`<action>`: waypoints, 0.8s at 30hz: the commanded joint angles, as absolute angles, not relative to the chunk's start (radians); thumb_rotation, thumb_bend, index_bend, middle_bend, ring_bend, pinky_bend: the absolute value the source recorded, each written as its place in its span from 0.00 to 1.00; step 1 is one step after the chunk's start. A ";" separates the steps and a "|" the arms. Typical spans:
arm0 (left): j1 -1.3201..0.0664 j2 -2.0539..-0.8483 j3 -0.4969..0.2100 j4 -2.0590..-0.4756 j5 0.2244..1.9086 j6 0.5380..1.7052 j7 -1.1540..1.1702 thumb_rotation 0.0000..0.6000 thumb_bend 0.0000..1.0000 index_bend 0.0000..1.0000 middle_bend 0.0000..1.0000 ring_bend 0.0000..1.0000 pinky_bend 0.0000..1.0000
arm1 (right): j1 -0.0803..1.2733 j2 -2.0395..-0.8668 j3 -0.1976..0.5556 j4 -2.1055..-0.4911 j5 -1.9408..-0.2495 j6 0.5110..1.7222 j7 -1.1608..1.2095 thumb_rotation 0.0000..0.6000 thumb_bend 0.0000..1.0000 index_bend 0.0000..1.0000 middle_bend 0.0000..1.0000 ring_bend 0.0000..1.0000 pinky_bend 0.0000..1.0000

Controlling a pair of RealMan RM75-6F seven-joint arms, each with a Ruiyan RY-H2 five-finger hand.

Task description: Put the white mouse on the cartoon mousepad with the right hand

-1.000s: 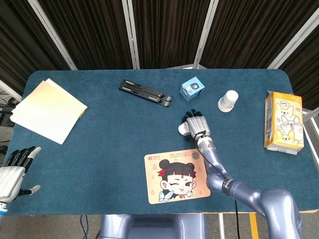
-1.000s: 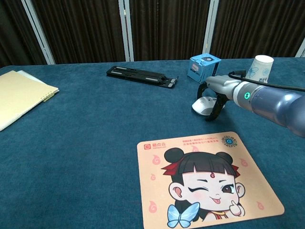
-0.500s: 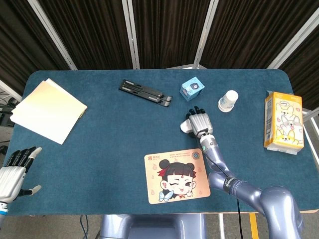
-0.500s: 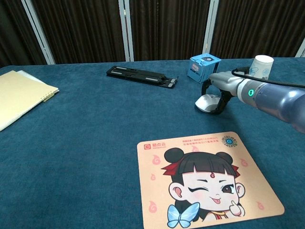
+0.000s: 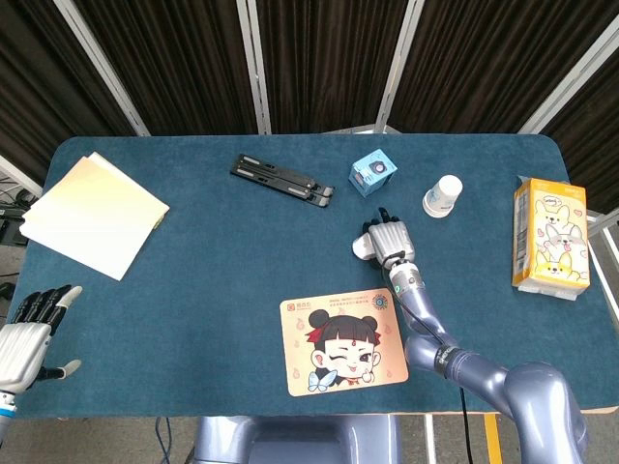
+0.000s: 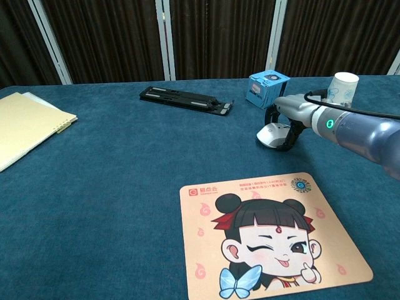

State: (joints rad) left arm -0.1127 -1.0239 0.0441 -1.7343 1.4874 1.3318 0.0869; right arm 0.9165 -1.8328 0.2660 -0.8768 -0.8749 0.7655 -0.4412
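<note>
Covering the table [image 5: 193, 290], blue cloth meets dark curtains [image 5: 319, 58].

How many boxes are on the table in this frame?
2. A small blue box stands at the far side, beyond the right hand and white mouse. A yellow box with cartoon dogs lies near the table's right edge. None looks hidden.

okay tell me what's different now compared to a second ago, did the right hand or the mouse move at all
The right hand slid a little toward the table's far right, and the white mouse under its fingers shifted with it, staying on the cloth. The cartoon mousepad, blue box and left hand stayed put.
</note>
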 commanded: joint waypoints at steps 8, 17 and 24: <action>-0.112 -1.026 0.043 -1.734 1.487 1.337 0.086 1.00 0.09 0.00 0.00 0.00 0.00 | 0.893 -1.793 0.267 -0.969 -1.046 0.896 -0.299 1.00 0.30 0.61 0.54 0.33 0.50; -0.111 -1.030 0.041 -1.731 1.488 1.343 0.090 1.00 0.09 0.00 0.00 0.00 0.00 | 0.877 -1.708 0.231 -1.132 -1.205 0.970 -0.228 1.00 0.30 0.62 0.56 0.35 0.51; -0.108 -1.032 0.041 -1.731 1.487 1.348 0.094 1.00 0.09 0.00 0.00 0.00 0.00 | 0.863 -1.618 0.121 -1.239 -1.442 1.041 -0.130 1.00 0.30 0.64 0.56 0.35 0.51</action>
